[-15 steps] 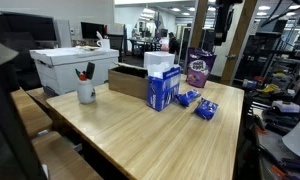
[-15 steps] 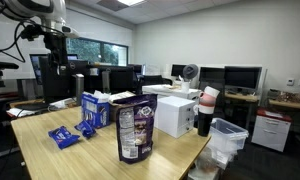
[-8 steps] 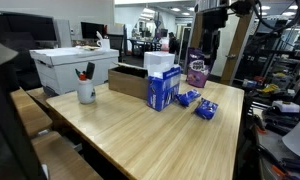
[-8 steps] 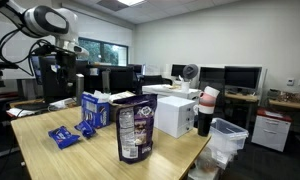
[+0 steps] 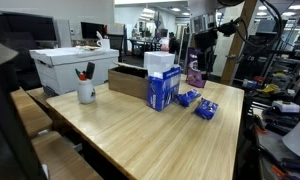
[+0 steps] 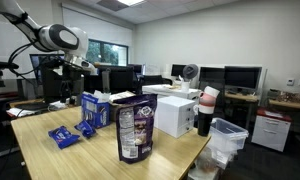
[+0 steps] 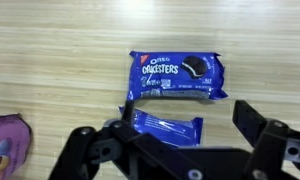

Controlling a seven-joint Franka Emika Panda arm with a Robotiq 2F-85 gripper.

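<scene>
Open-plan lab, with desks and monitors on every side. A long light-wood table [image 5: 140,135] carries the items under inspection.

Finding one: the gripper [image 7: 162,122] hangs well above the table's far end. Its jaws are spread as wide as they go. It holds nothing and touches nothing.

Finding two: directly beneath it, in the wrist view, a flat blue Oreo Cakesters packet [image 7: 175,78] lies face up on the wood. A smaller blue packet [image 7: 165,127] lies just beside it; the two appear not quite to touch.

Finding three: an upright purple snack bag [image 5: 198,70] stands near the packets, and a tall blue carton [image 5: 162,85] stands close on their other side. A white mug of pens [image 5: 86,92] and a white cardboard box [image 5: 75,62] sit well apart from this group.

Hazards, as I judge them:
- The two packets lie so close that jaws coming down this wide could straddle both and drag one along.
- Both packets lie flush with the tabletop, so fingertips could strike the wood before finding an edge.
- Glossy wrapping may slide out of a shallow pinch, while a firm pinch may crush soft contents.
- The purple snack bag looks light and top-heavy, so a sideways brush from the arm could topple it onto the packets.
</scene>
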